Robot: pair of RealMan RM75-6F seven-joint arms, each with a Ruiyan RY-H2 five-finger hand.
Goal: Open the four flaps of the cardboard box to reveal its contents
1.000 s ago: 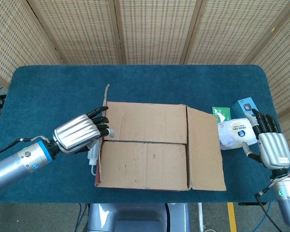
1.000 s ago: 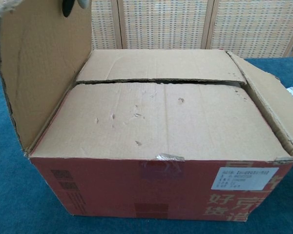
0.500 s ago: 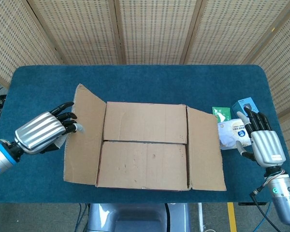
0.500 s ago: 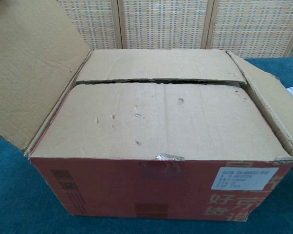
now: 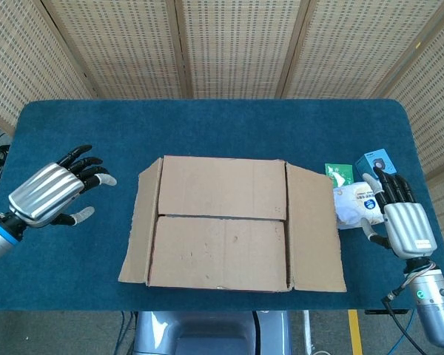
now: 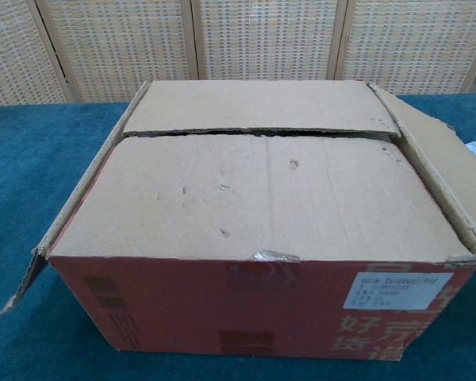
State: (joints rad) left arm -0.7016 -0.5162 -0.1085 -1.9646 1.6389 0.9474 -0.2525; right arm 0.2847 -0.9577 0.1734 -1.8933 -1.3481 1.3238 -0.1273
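The brown cardboard box with red printed sides (image 5: 222,229) sits mid-table, its two side flaps folded out and the two long flaps lying flat over the top. Well left of the box, the left hand (image 5: 48,192) hovers palm-down, fingers spread, holding nothing. Right of the box, the right hand (image 5: 401,218) points toward the back of the table, fingers apart, beside a white plastic packet (image 5: 355,203).
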